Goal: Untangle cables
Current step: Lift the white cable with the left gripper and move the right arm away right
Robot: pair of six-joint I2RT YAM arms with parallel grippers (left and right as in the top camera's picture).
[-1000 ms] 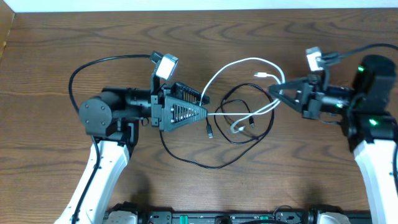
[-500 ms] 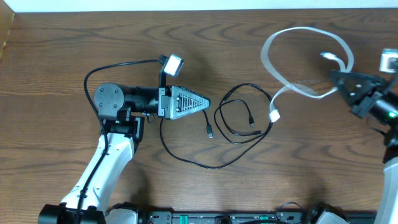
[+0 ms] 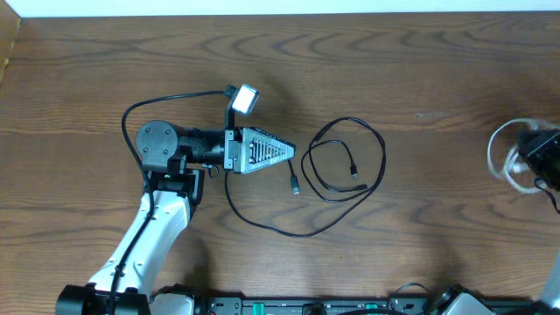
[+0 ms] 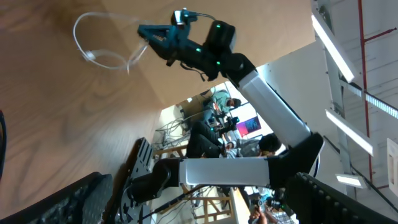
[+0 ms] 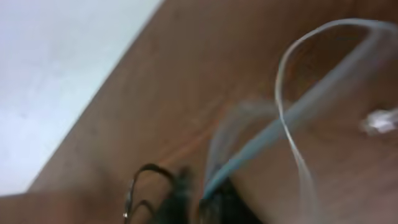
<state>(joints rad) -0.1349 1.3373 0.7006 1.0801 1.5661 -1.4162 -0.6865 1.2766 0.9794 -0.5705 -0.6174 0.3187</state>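
Two black cables lie on the wooden table: a coiled loop (image 3: 382,163) and a longer strand (image 3: 273,228) curving under my left gripper (image 3: 293,153). That gripper stands just left of them, its fingers (image 4: 59,202) spread wide and empty. The white cable (image 3: 499,162) is at the far right edge, apart from the black ones, looping out from my right gripper (image 3: 528,156). In the right wrist view the white cable (image 5: 292,112) runs out from between the fingers of the right gripper (image 5: 208,200), but blur hides whether they press on it.
The table's far edge meets a white wall (image 3: 262,7) at the top. The left arm's own thick black wire (image 3: 131,114) arcs over its base. A rack (image 3: 289,306) runs along the front edge.
My right gripper has swept the white cable out of the black cables and off to the far right edge. The left arm sank slightly, and the black cables settled on the table.
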